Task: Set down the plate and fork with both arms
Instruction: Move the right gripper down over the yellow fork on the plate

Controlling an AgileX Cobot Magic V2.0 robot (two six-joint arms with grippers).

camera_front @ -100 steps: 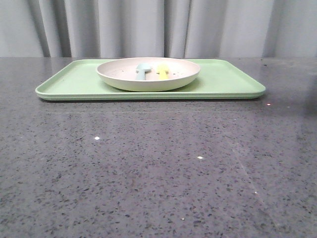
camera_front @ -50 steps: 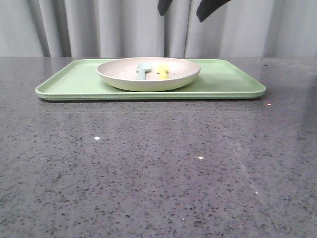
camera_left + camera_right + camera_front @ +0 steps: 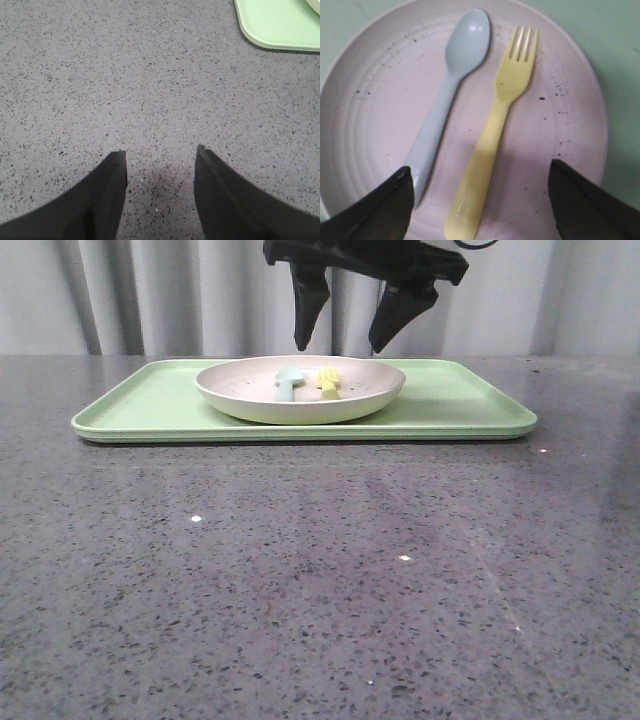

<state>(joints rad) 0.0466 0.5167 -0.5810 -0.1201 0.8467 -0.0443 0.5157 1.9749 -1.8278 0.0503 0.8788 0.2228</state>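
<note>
My right gripper (image 3: 345, 340) has descended further since half a second ago, jaws wide, poised above the speckled off-white round plate (image 3: 240, 390). The small yellow plastic fork (image 3: 492, 135) lies inside it, at three o'clock of the pale blue spoon (image 3: 447, 95). My left gripper (image 3: 160, 162) hovers over grey stone, jaws part open.

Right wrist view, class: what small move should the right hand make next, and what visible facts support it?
Probably lower straight down toward the fork. The right hand hovers open above the plate, and the fork's handle lies between its fingers, untouched. The blue spoon lies close beside it, so the hand should centre on the yellow handle before closing.
</note>
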